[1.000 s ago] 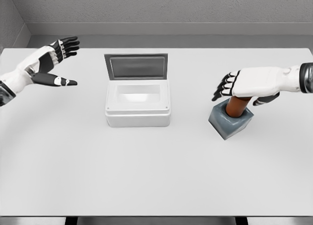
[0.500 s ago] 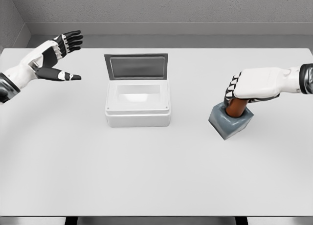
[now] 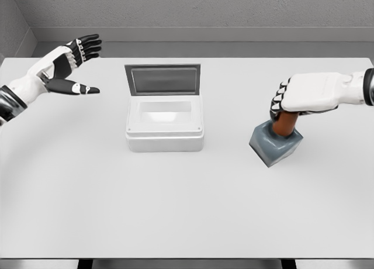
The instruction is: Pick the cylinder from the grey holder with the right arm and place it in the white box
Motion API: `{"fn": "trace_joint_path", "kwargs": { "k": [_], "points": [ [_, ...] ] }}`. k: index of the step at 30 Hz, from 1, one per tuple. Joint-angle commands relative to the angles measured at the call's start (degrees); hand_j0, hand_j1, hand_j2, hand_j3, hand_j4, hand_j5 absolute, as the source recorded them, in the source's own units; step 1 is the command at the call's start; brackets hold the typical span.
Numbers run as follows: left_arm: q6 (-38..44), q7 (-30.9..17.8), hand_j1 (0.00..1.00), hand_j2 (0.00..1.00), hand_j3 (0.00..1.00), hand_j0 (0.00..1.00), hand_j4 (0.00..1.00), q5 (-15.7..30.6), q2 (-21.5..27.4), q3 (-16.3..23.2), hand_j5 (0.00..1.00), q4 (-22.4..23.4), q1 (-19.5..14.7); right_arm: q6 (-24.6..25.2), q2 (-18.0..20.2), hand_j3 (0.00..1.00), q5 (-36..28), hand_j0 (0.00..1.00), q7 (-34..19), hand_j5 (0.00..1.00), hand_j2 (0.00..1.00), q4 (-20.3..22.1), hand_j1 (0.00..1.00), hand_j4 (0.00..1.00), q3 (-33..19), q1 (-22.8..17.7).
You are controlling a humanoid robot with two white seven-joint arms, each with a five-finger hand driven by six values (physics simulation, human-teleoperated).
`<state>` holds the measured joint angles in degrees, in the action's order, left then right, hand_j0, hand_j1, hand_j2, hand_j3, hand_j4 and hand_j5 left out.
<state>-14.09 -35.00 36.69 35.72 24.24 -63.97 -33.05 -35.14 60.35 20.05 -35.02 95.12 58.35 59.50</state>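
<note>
Right hand (image 3: pixel 304 96) risen, fingers wrapped round cylinder (image 3: pixel 284 124).

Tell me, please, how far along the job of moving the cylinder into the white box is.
Early. Done: the right robot hand has closed its fingers around the brown cylinder. In hand: the lift, as the cylinder's base sits in the grey holder. Left: carrying it to the open white box and releasing it inside.

white table (image 3: pixel 187 210) | grey wall (image 3: pixel 198 9) behind it
</note>
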Motion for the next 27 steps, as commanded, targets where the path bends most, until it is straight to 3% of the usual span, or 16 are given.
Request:
{"fn": "trace_joint_path", "kwargs": {
  "k": [1,10,27],
  "points": [
    [2.75,0.0,1.0,1.0,1.0,1.0,1.0,0.92,-0.03,-0.24,1.0,-0.02,0.0,0.14,0.12,0.6,-0.27,0.6,0.02,0.6,0.6,0.15,0.6,0.6,-0.08,0.0],
    [5.65,0.0,1.0,1.0,1.0,1.0,1.0,1.72,0.05,-0.86,1.0,0.33,-0.18,0.14,-0.84,0.57,-0.18,0.57,0.02,0.57,0.57,-0.02,0.57,0.57,-0.08,1.23],
    [5.65,0.0,1.0,1.0,1.0,1.0,1.0,1.72,-0.38,-0.5,1.0,0.25,-0.18,0.14,-8.75,0.56,-0.18,0.56,0.02,0.56,0.56,-4.42,0.56,0.56,-0.08,3.6]
  ]
}}
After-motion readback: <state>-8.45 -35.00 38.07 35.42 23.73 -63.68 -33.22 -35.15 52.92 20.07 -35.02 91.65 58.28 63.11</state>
